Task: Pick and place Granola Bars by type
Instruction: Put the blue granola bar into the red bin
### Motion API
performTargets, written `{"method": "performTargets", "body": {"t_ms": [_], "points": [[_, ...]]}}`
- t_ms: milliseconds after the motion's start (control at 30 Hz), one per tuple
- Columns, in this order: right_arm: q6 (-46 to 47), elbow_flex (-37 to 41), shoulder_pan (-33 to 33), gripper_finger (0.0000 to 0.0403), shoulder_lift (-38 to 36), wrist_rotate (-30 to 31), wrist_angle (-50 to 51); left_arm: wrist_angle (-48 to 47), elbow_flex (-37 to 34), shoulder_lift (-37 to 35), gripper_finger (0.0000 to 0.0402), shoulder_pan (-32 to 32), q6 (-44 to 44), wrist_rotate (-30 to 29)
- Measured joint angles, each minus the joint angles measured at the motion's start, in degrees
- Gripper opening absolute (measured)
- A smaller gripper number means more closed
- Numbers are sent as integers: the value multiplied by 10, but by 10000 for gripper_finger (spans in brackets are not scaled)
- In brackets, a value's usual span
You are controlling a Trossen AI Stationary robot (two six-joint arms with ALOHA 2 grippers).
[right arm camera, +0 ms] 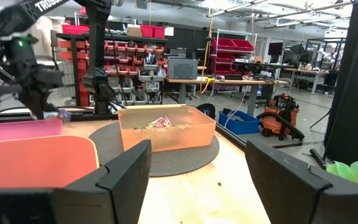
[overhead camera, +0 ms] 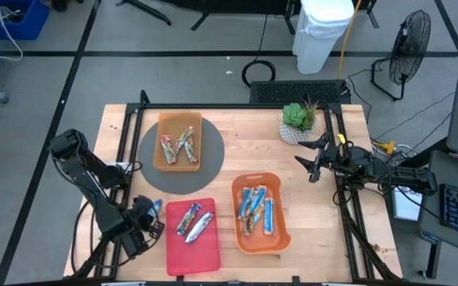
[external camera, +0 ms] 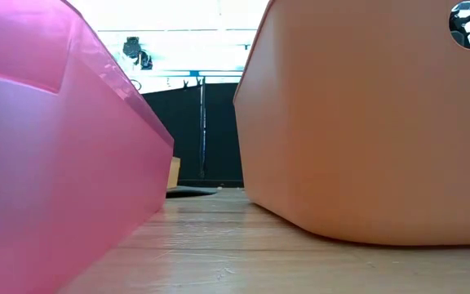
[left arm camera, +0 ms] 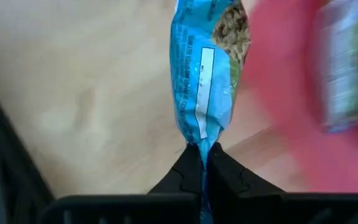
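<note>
The granola bars lie sorted in three trays. Red-brown ones [overhead camera: 179, 145] are in the orange tray [overhead camera: 162, 119] on the round grey mat. Blue ones [overhead camera: 257, 208] are in the orange tray [overhead camera: 281, 238] near the table's right. Two more bars [overhead camera: 193, 222] lie in the red tray [overhead camera: 201, 254]. My left gripper [overhead camera: 153, 211] is beside the red tray's left edge, shut on a blue bar [left arm camera: 207, 68]. My right gripper [overhead camera: 312, 164] is open and waits near the potted plant [overhead camera: 299, 119], touching nothing. My left gripper pinches the blue bar by the crimped end of its wrapper [left arm camera: 202, 142] between the two fingertips [left arm camera: 188, 168]. The bar runs straight out from the fingers, in line with them. Its free end [left arm camera: 229, 18] reaches the red tray's edge [left arm camera: 272, 93].
In the low view the red tray [external camera: 55, 163] and the orange tray [external camera: 365, 122] fill both sides, with bare wood between them. In the right wrist view, the far orange tray [right arm camera: 166, 127] sits on the mat [right arm camera: 185, 155]. Dark frame rails run along the table's left and right sides.
</note>
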State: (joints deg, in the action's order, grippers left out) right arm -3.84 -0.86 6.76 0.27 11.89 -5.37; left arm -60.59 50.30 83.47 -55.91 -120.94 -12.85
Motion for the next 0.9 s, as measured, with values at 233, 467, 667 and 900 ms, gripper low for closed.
{"method": "performTargets", "body": {"t_ms": [233, 467, 667, 900], "points": [[0, 0, 0, 251, 0, 0, 0, -81, 120, -2, 10, 43, 111, -107], [0, 0, 0, 251, 0, 0, 0, 6, 189, 11, 8, 111, 317, -146], [0, 0, 0, 251, 0, 0, 0, 90, 189, 52, 8, 155, 398, -84], [0, 0, 0, 251, 0, 0, 0, 178, 189, 123, 8, 166, 413, -44]]}}
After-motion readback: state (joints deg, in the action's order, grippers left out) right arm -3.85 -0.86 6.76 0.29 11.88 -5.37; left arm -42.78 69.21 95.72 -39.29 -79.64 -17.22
